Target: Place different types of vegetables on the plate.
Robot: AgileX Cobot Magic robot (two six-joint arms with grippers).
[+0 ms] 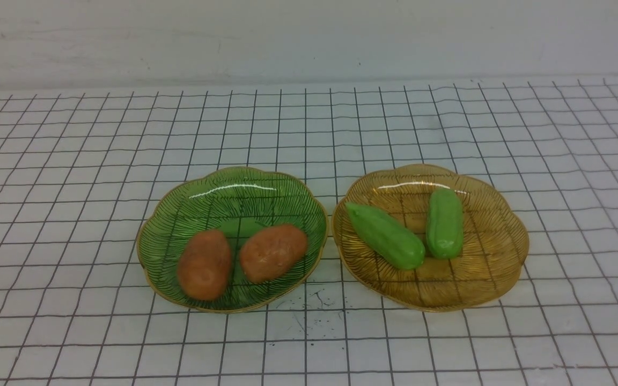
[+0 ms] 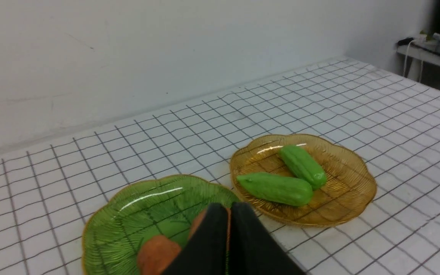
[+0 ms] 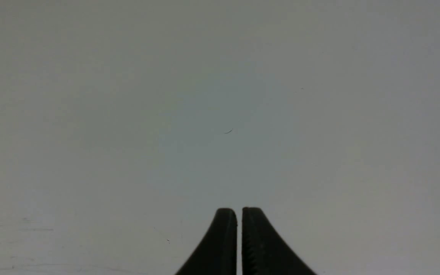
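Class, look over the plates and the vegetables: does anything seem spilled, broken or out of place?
Nothing stands out. Both potatoes lie inside the green plate, both cucumbers inside the amber plate, and no break or spill shows.
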